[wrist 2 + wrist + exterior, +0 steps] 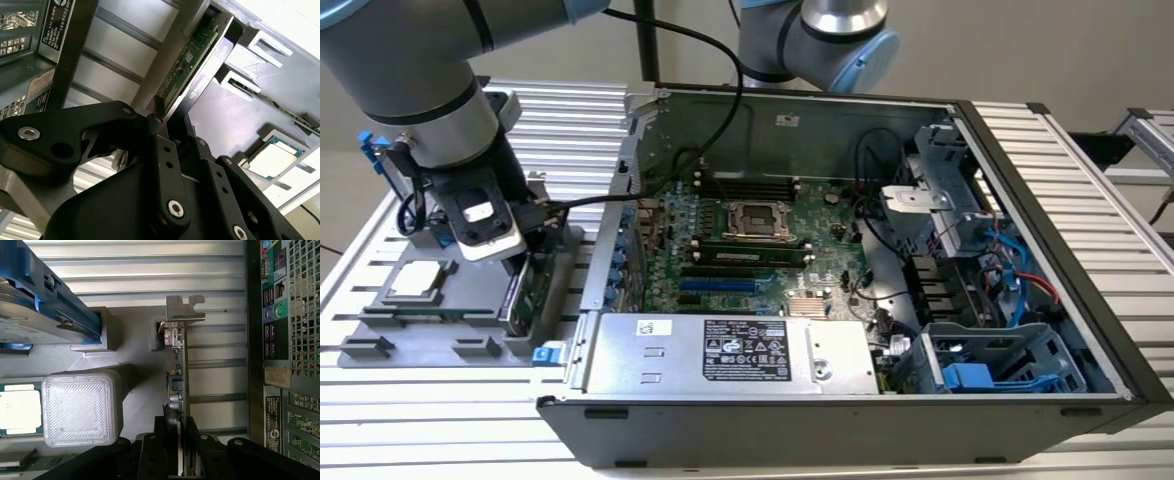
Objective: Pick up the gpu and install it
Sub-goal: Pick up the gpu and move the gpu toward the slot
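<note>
Pick-up step: jaws of the gripper (179,430) are clamping the gpu (181,370), which is standing on edge in the grey holder (387,320) beside the computer case (720,440); freeing it is likely calling for a straight lift.

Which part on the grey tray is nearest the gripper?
The gpu, the upright card in the gripper; the CPU chip and blue-framed hard drive lie apart.

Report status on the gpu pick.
Status: hand shut on gpu edge. Card upright in gray fixture, beside the case. Nothing visible blocking it.
</note>
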You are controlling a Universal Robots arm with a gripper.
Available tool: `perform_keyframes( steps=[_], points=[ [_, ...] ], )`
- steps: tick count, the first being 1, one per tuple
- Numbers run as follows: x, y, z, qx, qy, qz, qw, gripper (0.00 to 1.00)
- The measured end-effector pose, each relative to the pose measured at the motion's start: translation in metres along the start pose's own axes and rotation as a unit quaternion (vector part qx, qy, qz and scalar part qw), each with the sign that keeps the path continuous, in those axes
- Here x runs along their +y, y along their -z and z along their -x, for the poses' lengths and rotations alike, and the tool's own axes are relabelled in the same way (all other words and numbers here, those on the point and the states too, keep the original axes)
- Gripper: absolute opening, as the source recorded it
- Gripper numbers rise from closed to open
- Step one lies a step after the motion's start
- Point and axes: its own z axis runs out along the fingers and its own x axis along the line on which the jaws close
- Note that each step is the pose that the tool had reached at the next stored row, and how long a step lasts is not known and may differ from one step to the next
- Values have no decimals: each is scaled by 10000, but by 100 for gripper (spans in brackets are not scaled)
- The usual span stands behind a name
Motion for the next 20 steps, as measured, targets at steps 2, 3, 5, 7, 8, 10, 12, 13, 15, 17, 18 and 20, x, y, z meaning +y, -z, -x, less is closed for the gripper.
perform_keyframes(
  steps=[2,3,5,7,8,10,12,13,15,17,18,20],
  points=[
    [1,2,1,-2,0,2,10000,0],
    [1,6,1,-4,0,4,10000,0],
    [2,30,2,0,0,0,10000,0],
    [3,60,3,-1,0,1,10000,0],
    [4,76,4,0,0,1,10000,0],
    [6,107,6,0,0,1,10000,0],
    [7,136,7,0,0,0,10000,0],
    [8,150,8,0,0,0,10000,0],
    [10,179,10,0,0,0,10000,0],
    [11,205,12,0,0,0,10000,0],
    [11,218,12,0,0,1,10000,0],
    [13,245,14,0,0,1,10000,0]
  ],
)
